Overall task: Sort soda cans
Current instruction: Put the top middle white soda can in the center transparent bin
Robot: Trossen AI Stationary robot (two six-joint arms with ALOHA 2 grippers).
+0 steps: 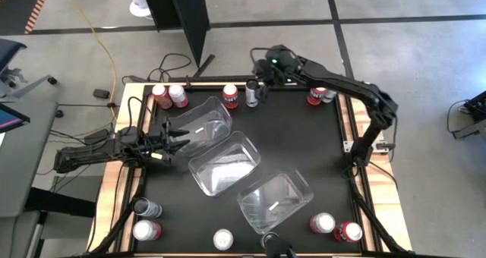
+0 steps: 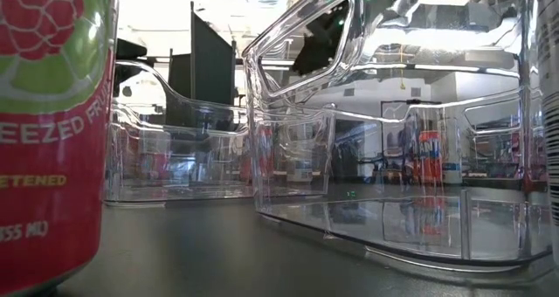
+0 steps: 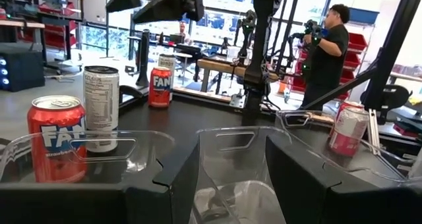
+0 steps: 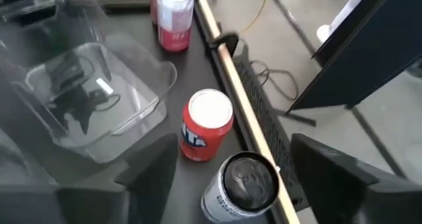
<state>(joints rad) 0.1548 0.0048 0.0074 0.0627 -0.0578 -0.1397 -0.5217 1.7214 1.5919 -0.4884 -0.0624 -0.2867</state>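
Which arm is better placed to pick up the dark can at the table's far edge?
Right. The right gripper hangs open directly over the dark can beside the red can. The left gripper sits at the nearest tub, well away from that edge.

Three clear tubs [image 1: 225,163] on the table [image 1: 319,148]; apparently empty.

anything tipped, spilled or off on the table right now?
No spill, no can down. The three clear tubs lie skewed in a diagonal row, all empty. Cans stand upright in clusters at the table's edges. The right pincer is open above a dark can beside a red one. Left pincer at the first tub's rim.
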